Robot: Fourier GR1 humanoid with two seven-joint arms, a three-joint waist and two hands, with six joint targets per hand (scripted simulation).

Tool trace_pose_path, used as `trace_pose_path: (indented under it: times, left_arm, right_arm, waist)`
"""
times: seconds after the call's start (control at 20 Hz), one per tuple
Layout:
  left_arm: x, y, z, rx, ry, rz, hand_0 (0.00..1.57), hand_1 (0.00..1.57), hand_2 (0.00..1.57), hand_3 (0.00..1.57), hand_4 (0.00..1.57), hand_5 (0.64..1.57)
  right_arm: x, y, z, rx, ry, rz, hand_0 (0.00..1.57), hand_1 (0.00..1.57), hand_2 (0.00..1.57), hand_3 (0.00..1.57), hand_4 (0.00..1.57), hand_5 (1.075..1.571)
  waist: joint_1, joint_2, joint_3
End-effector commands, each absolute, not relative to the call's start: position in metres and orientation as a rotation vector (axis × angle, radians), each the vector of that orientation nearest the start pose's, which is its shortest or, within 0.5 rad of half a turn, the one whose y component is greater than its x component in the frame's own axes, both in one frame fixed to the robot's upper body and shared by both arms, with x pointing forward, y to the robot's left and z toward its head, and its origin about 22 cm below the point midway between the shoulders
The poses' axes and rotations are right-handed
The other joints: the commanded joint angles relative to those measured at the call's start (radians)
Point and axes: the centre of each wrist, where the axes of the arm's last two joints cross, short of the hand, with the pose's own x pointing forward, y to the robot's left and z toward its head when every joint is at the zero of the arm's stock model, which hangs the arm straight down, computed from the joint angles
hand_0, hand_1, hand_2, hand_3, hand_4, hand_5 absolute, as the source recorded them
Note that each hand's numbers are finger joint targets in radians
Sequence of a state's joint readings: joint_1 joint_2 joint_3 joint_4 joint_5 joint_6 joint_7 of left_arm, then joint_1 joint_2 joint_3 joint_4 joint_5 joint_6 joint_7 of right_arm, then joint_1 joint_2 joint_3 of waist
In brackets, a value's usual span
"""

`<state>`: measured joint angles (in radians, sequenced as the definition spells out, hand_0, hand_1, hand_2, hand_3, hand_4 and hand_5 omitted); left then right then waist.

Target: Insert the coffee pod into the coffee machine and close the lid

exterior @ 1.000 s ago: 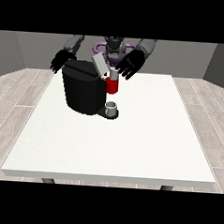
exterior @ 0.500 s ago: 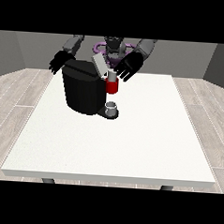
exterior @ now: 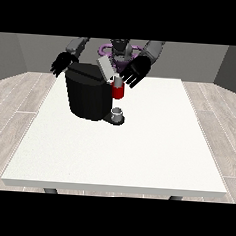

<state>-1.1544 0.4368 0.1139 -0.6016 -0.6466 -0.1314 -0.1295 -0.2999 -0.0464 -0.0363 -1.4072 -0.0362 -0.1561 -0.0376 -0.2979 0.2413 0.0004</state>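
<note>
Coffee pod (exterior: 118, 81) beside fingers (exterior: 131, 81).

Bare room, grey walls (exterior: 25, 50), wood-plank floor (exterior: 17, 99)

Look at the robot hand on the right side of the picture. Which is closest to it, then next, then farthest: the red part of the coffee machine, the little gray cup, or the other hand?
From the hand at the view's right:
1. Red part of the coffee machine: just below that hand, toward the view's left.
2. Gray cup: lower down, on the machine's base.
3. Hand at the view's left: across the machine, on its far side.
</note>
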Motion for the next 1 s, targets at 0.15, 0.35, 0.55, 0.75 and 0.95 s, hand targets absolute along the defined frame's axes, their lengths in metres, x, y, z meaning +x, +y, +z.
trace_pose_path:
  times: [0.15, 0.35, 0.55, 0.75, 0.95]
  left_arm:
    - [0.465, 0.239, 0.211, 0.681, -1.637, -0.894, 1.22, 1.22, 1.27, 1.17, 0.48, 1.571]
    - [0.463, 0.256, 0.21, 0.662, -1.653, -0.93, 1.21, 1.21, 1.24, 1.12, 0.46, 1.571]
    - [0.464, 0.252, 0.218, 0.695, -1.66, -0.924, 1.15, 1.15, 1.18, 1.02, 0.45, 1.571]
    - [0.464, 0.237, 0.216, 0.723, -1.683, -0.934, 1.09, 1.09, 1.13, 0.96, 0.4, 1.571]
    - [0.462, 0.265, 0.229, 0.74, -1.656, -0.952, 1.06, 1.06, 1.12, 0.96, 0.37, 1.571]
  right_arm:
    - [0.313, -0.213, 0.034, -0.055, -1.735, -0.064, 0.0, 0.0, 0.0, 0.0, 0.43, 1.571]
    - [0.315, -0.22, 0.039, -0.088, -1.726, -0.097, 0.0, 0.0, 0.0, 0.0, 0.45, 1.571]
    - [0.317, -0.231, 0.036, -0.096, -1.743, -0.064, 0.0, 0.0, 0.0, 0.0, 0.42, 1.571]
    - [0.324, -0.214, 0.043, -0.107, -1.745, -0.102, 0.0, 0.0, 0.0, 0.0, 0.38, 1.571]
    - [0.313, -0.226, 0.027, -0.088, -1.733, -0.081, 0.0, 0.0, 0.0, 0.0, 0.44, 1.571]
  waist:
    - [0.002, 0.011, -0.0001]
    - [0.027, 0.012, -0.0003]
    - [0.018, 0.034, -0.0001]
    - [0.034, 0.041, -0.0003]
    - [0.034, 0.018, -0.0001]
